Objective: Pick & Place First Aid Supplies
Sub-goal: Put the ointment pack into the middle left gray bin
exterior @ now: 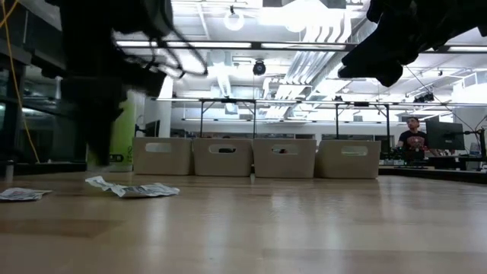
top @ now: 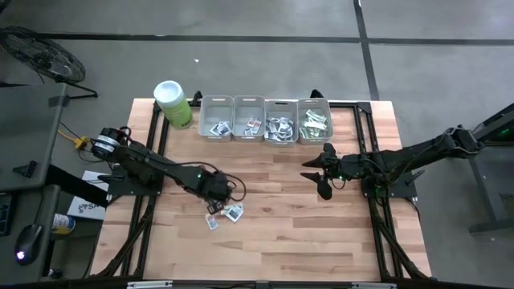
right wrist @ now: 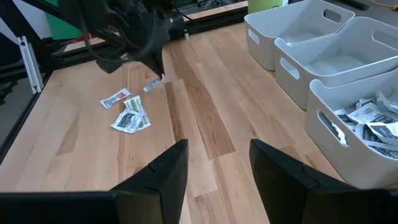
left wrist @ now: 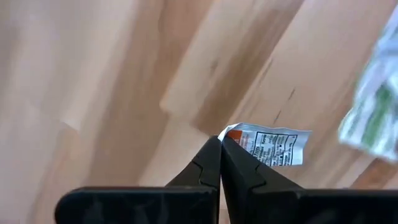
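Wood planks make up the table (top: pixel 321 233), pale and bare in front, with four grey bins (top: pixel 265 119) and a lime-green canister (top: pixel 172 103) along the far edge; beyond, a bright workshop with a person (exterior: pixel 412 141) seated. Left gripper (left wrist: pixel 220 142) has its fingers (left wrist: pixel 205 163) pinched tight on the corner of a white packet (left wrist: pixel 273 146), which sticks out past the fingertips. More packets (right wrist: pixel 129 115) lie just beside. Right gripper (right wrist: pixel 217 165) hangs apart, fingers spread, holding nothing.

High cam looks straight down on the table (top: pixel 321 233). Low cam sits at tabletop level, facing the bins (exterior: pixel 255 157). Wrist cams look past their own fingers; the right one also sees the bins.
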`<act>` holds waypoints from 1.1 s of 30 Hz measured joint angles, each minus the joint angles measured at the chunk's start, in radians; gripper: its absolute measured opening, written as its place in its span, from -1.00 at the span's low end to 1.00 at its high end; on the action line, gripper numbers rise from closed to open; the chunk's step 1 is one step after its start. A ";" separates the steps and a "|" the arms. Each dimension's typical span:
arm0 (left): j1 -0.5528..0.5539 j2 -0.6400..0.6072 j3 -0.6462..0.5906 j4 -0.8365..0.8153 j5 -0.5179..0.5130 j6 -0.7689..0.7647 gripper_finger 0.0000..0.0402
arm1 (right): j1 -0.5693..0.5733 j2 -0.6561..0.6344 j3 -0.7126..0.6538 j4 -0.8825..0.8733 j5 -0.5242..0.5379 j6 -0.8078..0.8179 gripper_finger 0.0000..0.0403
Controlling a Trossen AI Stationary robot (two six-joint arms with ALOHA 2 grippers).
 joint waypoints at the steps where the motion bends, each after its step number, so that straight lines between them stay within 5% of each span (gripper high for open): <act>1: 0.000 0.000 0.013 -0.002 -0.022 0.006 -1.00 | 0.000 0.000 0.000 0.000 0.002 0.000 -0.18; 15: 0.023 -0.003 0.206 0.003 -0.471 0.170 -1.00 | 0.000 0.000 0.000 0.000 0.011 -0.031 -0.18; 24: 0.217 -0.004 0.301 0.024 -0.461 0.479 -1.00 | 0.000 0.000 0.000 0.000 0.012 -0.058 -0.18; 33: 0.461 -0.005 0.319 0.256 -0.354 0.828 -1.00 | 0.000 0.000 0.000 0.003 0.066 -0.117 -0.18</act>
